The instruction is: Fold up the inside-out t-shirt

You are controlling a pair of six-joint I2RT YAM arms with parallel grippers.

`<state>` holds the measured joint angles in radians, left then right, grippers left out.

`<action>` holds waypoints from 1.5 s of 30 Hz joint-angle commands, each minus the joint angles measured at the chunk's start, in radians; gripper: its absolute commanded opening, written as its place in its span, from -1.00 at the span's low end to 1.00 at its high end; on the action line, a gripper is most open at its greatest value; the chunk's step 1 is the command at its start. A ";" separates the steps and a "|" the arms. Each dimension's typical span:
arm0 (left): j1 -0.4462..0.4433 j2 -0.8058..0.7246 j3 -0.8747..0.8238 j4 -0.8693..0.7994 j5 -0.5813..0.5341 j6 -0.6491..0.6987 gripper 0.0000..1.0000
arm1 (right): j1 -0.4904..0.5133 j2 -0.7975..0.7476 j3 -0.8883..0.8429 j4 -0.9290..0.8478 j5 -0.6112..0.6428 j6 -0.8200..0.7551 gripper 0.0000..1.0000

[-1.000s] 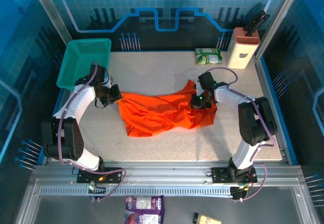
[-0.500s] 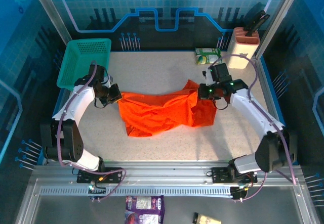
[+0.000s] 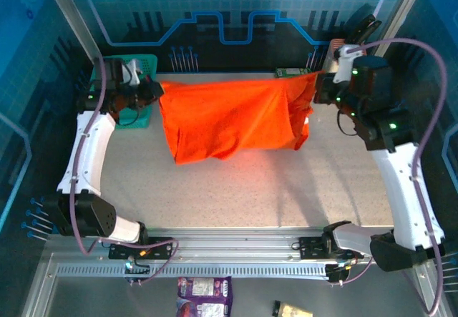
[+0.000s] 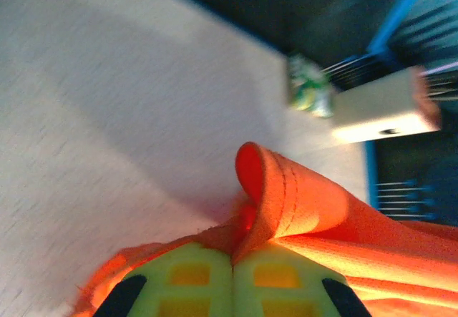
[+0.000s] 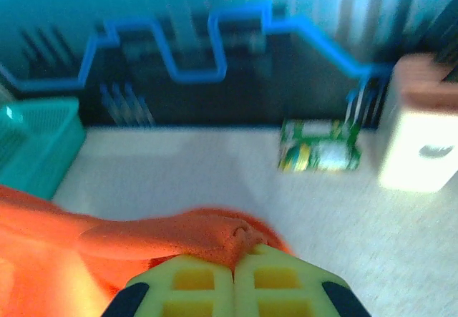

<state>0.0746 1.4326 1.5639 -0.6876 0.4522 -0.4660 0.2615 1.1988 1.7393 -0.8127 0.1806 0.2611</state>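
While the left gripper (image 3: 152, 91) and right gripper (image 3: 320, 88) are each pinching shut on one end of its top edge, the inside-out t-shirt (image 3: 229, 116) is hanging stretched between them above the table (image 3: 236, 195) (long axis running left to right), each arm sitting equally near its own end.

No text, brand, number or sign can be read. Some print is seen on the green packet (image 5: 320, 154) at the far edge of the worktop (image 3: 236, 188) and on the purple packet (image 3: 204, 288) below the rail, but it is too small and blurred to be made out.
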 commanded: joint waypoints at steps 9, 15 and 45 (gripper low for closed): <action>0.061 -0.036 0.220 0.181 0.301 -0.174 -1.00 | -0.023 -0.074 -0.207 0.061 -0.377 0.070 -1.00; 0.016 -0.010 -0.058 0.132 0.274 -0.125 -1.00 | -0.100 -0.139 -0.154 -0.057 -0.079 0.053 -1.00; -0.134 0.092 -0.263 -0.059 -0.048 0.093 -1.00 | 0.036 0.309 -0.327 -0.018 -0.734 0.093 -1.00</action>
<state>-0.0391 1.5311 1.3075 -0.7662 0.3992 -0.3744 0.2497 1.4254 1.4014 -0.8963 -0.4072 0.3416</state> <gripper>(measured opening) 0.050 0.063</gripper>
